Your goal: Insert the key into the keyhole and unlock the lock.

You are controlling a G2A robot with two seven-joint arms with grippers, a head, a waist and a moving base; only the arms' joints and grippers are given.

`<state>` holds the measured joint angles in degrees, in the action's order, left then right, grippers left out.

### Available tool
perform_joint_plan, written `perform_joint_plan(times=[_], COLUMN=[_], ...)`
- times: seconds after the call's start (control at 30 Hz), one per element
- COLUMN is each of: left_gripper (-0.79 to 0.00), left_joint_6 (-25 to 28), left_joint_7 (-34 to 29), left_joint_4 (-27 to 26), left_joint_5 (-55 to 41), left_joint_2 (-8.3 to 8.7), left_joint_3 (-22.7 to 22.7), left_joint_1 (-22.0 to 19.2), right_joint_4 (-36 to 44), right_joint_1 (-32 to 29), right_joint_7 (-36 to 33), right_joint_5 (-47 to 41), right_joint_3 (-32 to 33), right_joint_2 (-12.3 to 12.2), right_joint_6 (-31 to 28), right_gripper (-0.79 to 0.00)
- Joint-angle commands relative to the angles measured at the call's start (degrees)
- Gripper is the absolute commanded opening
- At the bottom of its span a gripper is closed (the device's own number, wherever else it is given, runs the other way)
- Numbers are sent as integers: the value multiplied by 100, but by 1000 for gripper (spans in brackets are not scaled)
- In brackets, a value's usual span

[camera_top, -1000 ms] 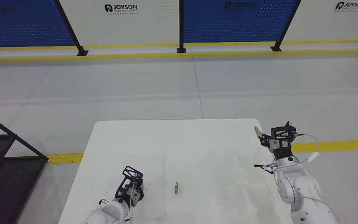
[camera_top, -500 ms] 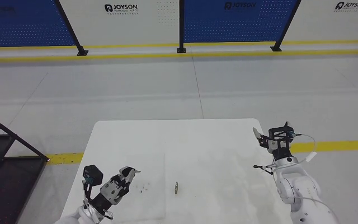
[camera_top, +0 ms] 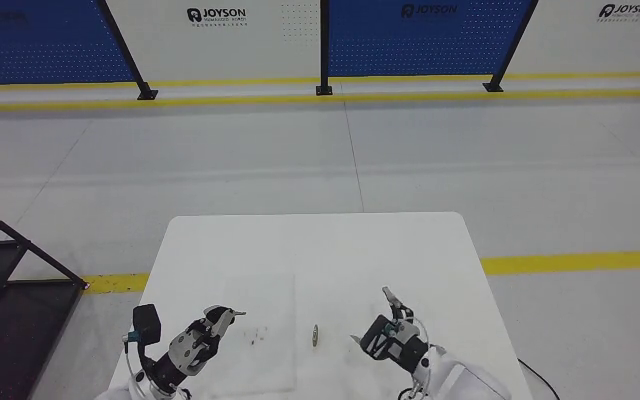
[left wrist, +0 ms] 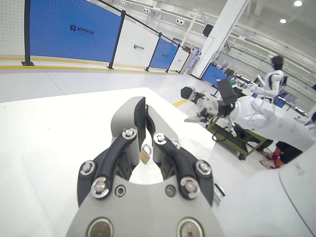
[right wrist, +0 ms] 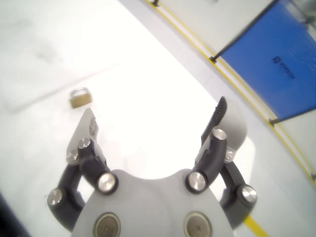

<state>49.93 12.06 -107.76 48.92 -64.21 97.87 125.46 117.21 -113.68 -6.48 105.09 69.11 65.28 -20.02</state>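
On the table (camera_top: 400, 250), lock (camera_top: 316, 335) upright on its base, shackle pointing up.

white table (camera_top: 330, 240) under the left gripper (left wrist: 145, 107), blue and white fence panels (camera_top: 420, 35) way out ahead of it, yellow floor lines (camera_top: 250, 98) just before those, maybe a green cart (left wrist: 246, 150) off to its side

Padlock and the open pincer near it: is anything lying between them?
Nothing. In the right wrist view, just bare white table lies between the padlock and the right pincer, and they do not touch.
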Motion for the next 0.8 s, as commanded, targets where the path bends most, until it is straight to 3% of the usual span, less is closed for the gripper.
perform_joint_plan(times=[0.0, 0.2, 0.4, 0.63, 0.7, 0.77], left_gripper=[-785, -785, -785, -785, -785, -785], left_joint_6=[0, 0, 0, 0, 0, 0], left_joint_7=[0, 0, 0, 0, 0, 0], left_joint_4=[0, 0, 0, 0, 0, 0], left_joint_5=[0, 0, 0, 0, 0, 0], left_joint_2=[0, 0, 0, 0, 0, 0], left_joint_3=[0, 0, 0, 0, 0, 0], left_joint_1=[0, 0, 0, 0, 0, 0], right_joint_4=[-74, -682, -1512, -2106, -2262, -2400], right_joint_1=[-2, 343, 1074, 1551, 1660, 1751], right_joint_7=[-80, -432, -906, -916, -928, -940], right_joint_5=[98, -342, -832, -1127, -1195, -1250], right_joint_3=[-325, -1089, -1796, -2333, -2439, -2530], right_joint_2=[12, 160, 444, 681, 735, 783], right_joint_6=[-157, 189, 1345, 2110, 2235, 2328], right_gripper=[0, 0, 0, 0, -114, -145])
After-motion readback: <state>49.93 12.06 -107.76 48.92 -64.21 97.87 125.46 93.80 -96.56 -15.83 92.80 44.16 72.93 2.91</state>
